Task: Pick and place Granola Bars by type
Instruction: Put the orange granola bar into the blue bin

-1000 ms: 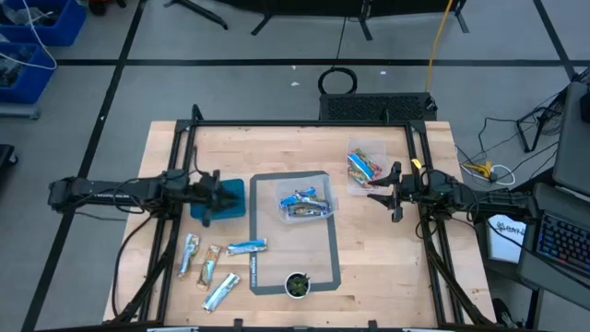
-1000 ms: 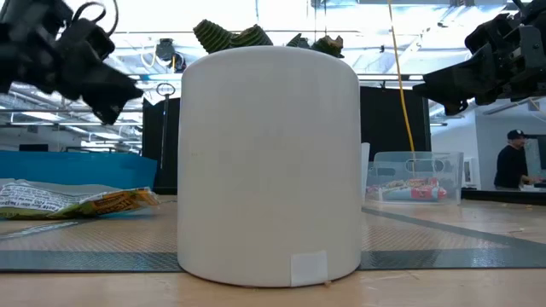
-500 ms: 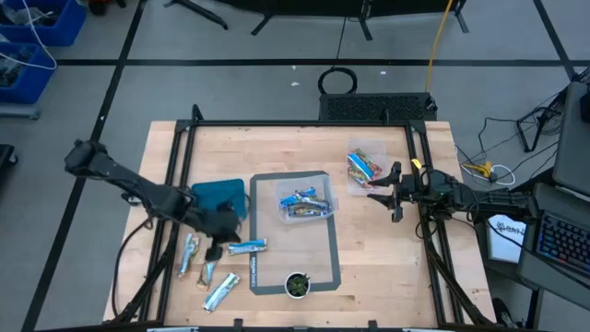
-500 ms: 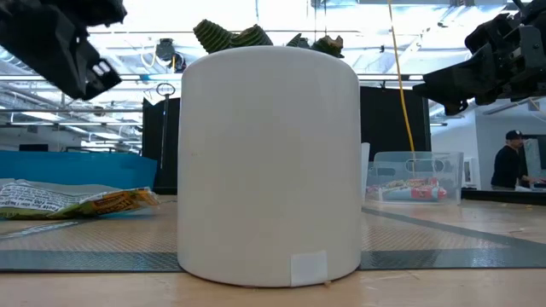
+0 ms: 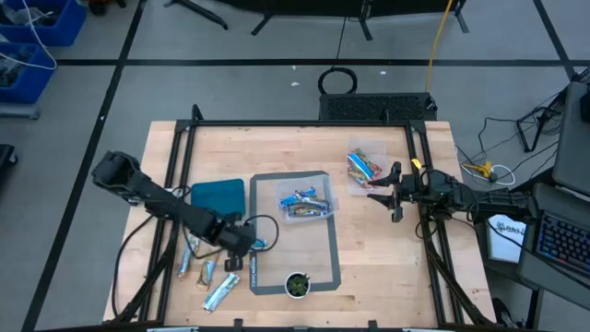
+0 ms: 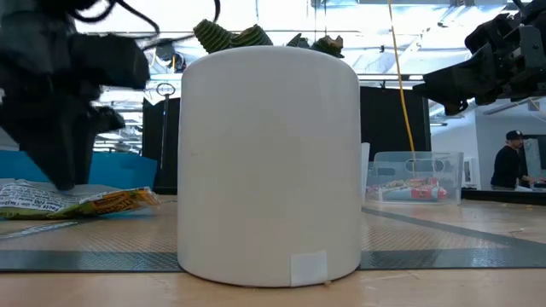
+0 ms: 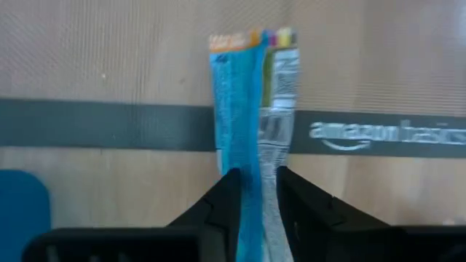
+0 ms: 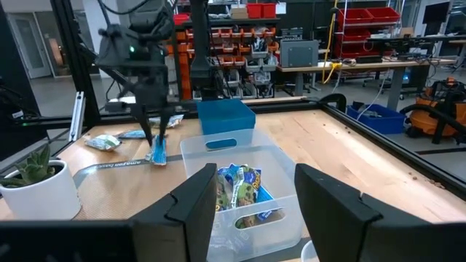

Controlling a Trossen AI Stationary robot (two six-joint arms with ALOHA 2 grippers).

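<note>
Pale wood planks make up the table (image 5: 369, 240), with a grey-bordered mat (image 5: 323, 263) laid across its middle and a grey floor crossed by dark lines all around; beyond the far edge the wrist camera looks into a workshop with red bins on shelves. Reaching in from the table's left edge, the left gripper (image 5: 241, 247) stands at the mat's left border with its two fingers (image 7: 226, 200) slightly open over a blue granola bar (image 7: 239, 109), which lies flat across the mat's edge. Just beside that gripper, toward the table's near-left corner, three more bars (image 5: 205, 274) lie loose on the wood, tan and silvery. A teal box (image 5: 219, 197) sits close behind the gripper. One clear bin (image 5: 307, 204) on the mat holds blue bars, too bunched to count, and a second clear bin (image 5: 366, 166) near the right gripper (image 5: 388, 194) holds blue-and-orange ones. That right gripper hovers at the table's right side, fingers partly open and empty. One small potted plant (image 5: 297, 284) in a white pot stands at the mat's near edge.
</note>
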